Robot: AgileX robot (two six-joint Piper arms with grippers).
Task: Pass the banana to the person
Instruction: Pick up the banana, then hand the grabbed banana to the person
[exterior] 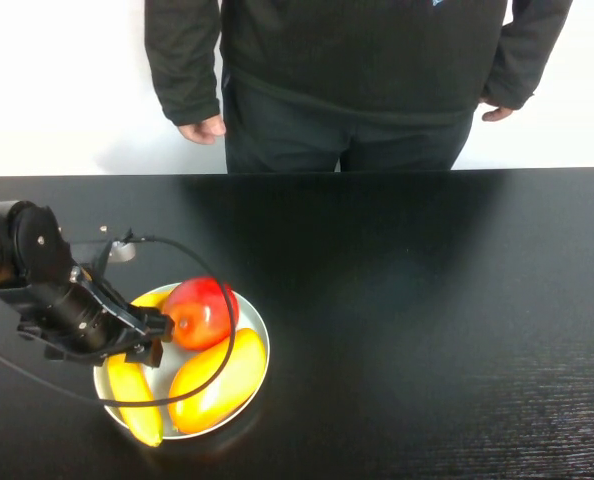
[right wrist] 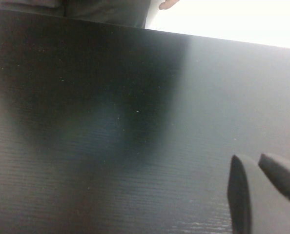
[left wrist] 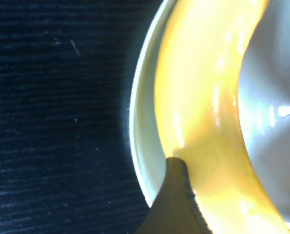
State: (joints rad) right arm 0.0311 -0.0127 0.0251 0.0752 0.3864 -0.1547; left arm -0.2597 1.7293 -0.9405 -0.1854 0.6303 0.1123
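Bright backlight behind, table dim and glossy (wrist views blurred).

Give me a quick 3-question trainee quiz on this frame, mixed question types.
1. True or false: the banana lies on the bare table.
2. Which tool is over the plate? A) left tool B) right tool
3. Fill in: the red fruit on the plate is an ____.

Key:
1. False; it lies on the plate beside the mango.
2. A; the right tool hangs over bare black table, apart from the fruit.
3. apple. The person stands across the table.
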